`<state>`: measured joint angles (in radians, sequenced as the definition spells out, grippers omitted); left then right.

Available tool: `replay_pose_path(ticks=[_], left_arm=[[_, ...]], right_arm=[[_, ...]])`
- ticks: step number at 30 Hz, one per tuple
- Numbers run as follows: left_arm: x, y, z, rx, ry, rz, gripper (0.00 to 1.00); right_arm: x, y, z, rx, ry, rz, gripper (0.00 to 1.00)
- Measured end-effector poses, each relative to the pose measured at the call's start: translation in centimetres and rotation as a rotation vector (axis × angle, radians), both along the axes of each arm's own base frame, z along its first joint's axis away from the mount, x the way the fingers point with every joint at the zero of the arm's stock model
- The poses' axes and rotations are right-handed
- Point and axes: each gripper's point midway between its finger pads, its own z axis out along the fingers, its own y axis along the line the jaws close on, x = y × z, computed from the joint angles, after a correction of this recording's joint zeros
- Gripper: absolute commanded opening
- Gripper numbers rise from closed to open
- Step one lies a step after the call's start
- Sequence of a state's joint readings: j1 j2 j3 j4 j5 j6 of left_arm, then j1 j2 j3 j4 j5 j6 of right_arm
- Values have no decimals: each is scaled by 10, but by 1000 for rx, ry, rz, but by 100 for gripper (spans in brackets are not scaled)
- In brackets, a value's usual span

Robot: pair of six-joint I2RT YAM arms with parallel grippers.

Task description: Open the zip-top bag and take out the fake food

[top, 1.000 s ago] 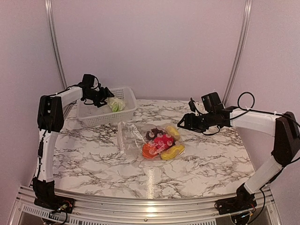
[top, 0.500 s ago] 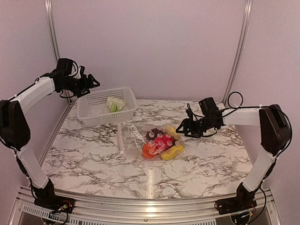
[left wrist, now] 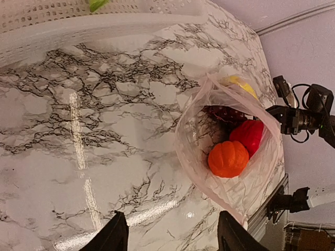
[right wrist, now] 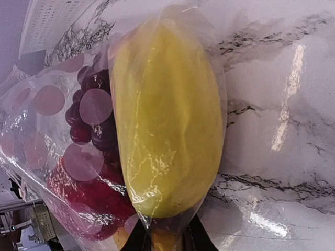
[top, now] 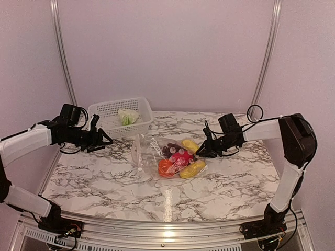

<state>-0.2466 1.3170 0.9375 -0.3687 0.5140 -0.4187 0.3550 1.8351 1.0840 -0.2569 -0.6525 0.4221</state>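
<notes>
Some fake food (left wrist: 228, 158) hidden in zip-top bag (left wrist: 261, 183), right pincer (right wrist: 165, 236) tips cropped

Top external: your high rear view, facing down over the whole table (top: 104, 178). Left wrist: low, facing across the table into the zip-top bag (left wrist: 235, 188). Right wrist: close-up against that same bag.

clear crinkled zip-top bag (top: 149, 149) lies flat, one end pinched at right gripper (right wrist: 165, 232) fingertips. fake food (top: 180, 158) bunched inside, just ahead of them.
</notes>
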Motion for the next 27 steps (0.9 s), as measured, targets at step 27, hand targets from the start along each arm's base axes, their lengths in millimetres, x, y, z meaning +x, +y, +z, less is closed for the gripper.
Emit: replay_pose_path(ticks=[27], left_arm=[[5,-173,-66,-199,90,-285,35]], right_arm=[[-6,4,-1,34,-3,27,0]])
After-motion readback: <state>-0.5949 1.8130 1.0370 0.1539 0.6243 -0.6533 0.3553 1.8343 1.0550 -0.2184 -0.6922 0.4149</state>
